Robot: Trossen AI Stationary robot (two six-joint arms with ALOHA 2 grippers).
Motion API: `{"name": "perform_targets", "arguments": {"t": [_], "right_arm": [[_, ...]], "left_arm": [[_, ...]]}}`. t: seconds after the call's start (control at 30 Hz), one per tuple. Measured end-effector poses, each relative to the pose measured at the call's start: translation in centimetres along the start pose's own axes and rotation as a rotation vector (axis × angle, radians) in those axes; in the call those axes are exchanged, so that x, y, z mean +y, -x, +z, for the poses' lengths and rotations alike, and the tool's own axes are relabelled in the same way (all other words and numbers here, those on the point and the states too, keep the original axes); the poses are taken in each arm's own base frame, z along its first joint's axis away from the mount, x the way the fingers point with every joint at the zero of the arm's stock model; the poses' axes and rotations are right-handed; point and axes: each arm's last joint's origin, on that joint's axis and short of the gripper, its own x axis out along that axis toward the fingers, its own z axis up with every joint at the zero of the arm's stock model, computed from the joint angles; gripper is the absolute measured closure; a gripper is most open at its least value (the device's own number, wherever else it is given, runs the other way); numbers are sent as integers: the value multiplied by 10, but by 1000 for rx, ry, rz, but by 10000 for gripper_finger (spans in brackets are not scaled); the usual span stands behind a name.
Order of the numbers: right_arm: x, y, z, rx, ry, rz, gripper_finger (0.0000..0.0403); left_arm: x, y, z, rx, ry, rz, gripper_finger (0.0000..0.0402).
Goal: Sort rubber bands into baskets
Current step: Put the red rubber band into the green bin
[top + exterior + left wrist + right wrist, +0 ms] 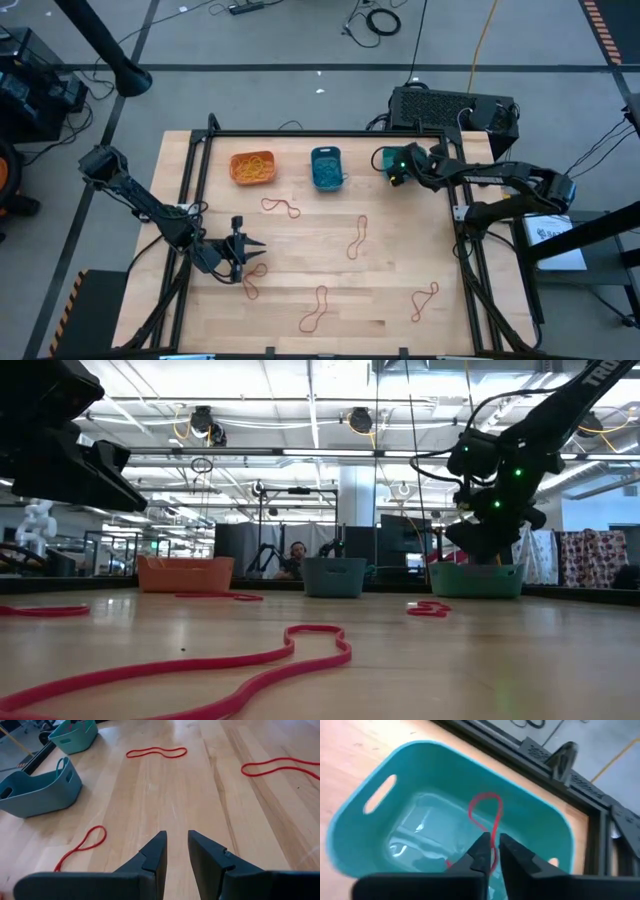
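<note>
The left tool (250, 246) is hovering low over the near-left part of the wooden desk (400, 300), its two dark fingers (152, 857) standing slightly apart and gripping nothing. A red rubber band (250, 282) is lying just beside it, and in the left wrist view another red loop (82, 845) is resting on the boards ahead of the fingers.

Moving rightward along the far edge, the orange basket (253, 167) is showing yellow-orange bands inside and the blue basket (327, 167) blue ones, while more red bands are lying scattered across the middle and near side of the desk, one (357, 237) stretched out near the centre.

At far right, the right tool (492, 851) is hanging directly over the teal basket (365, 830), its fingers nearly together with a red rubber band (487, 812) dangling between them into the tub; the grip appears to be loosening, though whether the band is pinched or already free cannot be told.

The bands look feather-light, limp and stretchy, likely to flop and snag on a fingertip. Each one seems best taken by pinching a single strand where it curves clear of the desk, since a flat-lying loop may slip out from under the fingers.
</note>
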Motion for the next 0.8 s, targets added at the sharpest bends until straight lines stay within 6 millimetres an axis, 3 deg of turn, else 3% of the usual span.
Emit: {"name": "perform_targets", "arguments": {"t": [0.3, 0.5, 0.63, 0.8], "right_arm": [[-1, 3, 0, 9, 30, 40, 290], [-7, 22, 12, -32, 9, 159, 266], [-7, 43, 29, -63, -70, 392, 267], [24, 71, 34, -145, -46, 767, 268]], "left_arm": [[0, 0, 0, 0, 2, 0, 315], [0, 0, 0, 0, 2, 0, 315], [0, 0, 0, 0, 2, 0, 315], [0, 0, 0, 0, 2, 0, 315]]}}
